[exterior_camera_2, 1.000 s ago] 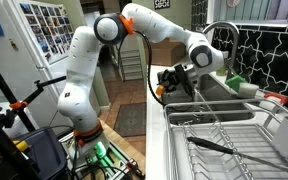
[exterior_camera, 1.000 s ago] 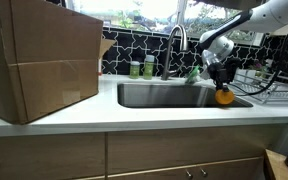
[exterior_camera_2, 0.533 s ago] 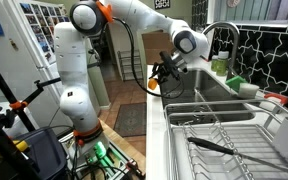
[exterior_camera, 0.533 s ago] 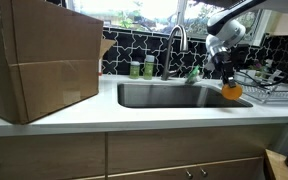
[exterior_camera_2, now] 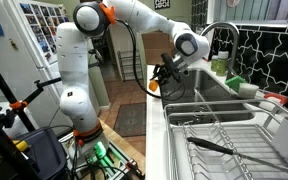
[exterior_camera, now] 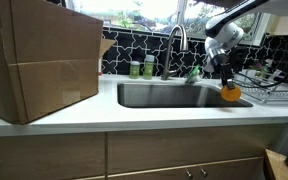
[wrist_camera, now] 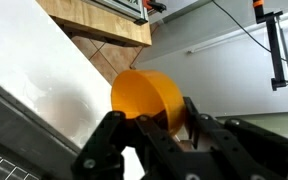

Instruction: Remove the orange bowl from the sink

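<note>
The orange bowl [exterior_camera: 229,92] hangs in my gripper [exterior_camera: 225,83] above the counter edge, in front of the sink's [exterior_camera: 169,96] right part and beside the dish rack [exterior_camera: 269,88]. In an exterior view the bowl [exterior_camera_2: 156,87] shows small at the fingers [exterior_camera_2: 162,78], out over the front edge of the counter. In the wrist view the bowl [wrist_camera: 144,97] is tilted on edge and the fingers [wrist_camera: 159,125] are shut on its rim. The sink basin looks empty.
A large cardboard box [exterior_camera: 39,60] stands on the counter by the sink. Green bottles [exterior_camera: 142,69] and a faucet [exterior_camera: 176,45] are behind the basin. The wire dish rack [exterior_camera_2: 224,135] holds a dark utensil [exterior_camera_2: 216,146].
The gripper has lifted the bowl slightly and shifted it a little at the sink's right end. Little movement in the last half second.
</note>
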Available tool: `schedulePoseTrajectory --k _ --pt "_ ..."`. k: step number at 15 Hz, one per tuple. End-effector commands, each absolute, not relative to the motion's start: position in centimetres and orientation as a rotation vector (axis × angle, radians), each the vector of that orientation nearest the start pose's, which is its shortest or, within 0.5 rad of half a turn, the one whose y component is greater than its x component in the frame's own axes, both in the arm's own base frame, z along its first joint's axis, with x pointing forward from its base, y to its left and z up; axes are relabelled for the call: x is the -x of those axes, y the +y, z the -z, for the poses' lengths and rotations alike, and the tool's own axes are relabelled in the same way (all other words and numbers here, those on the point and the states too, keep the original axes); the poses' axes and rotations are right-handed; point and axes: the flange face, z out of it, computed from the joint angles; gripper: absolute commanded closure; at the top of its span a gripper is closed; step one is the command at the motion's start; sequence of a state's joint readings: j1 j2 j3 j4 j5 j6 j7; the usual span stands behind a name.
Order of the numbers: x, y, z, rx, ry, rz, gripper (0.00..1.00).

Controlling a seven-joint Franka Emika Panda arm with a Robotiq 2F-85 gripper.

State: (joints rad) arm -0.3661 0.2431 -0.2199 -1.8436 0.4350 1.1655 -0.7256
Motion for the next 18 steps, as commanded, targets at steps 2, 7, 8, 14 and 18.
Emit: schedulePoseTrajectory --k 2,7,8,14,18 --pt "-45.0 -21.7 -39.5 2.278 -0.105 -0.613 0.93" --pt "-44.2 -19.4 -43.0 2.448 0.047 -0.746 0.93" --pt "-44.3 -19.0 -43.5 2.487 0.084 -0.760 0.92" --pt "-45.6 -15.1 -43.1 2.727 0.301 -0.809 0.93" --pt "-46.2 -12.8 -41.2 2.903 0.446 -0.791 0.94"
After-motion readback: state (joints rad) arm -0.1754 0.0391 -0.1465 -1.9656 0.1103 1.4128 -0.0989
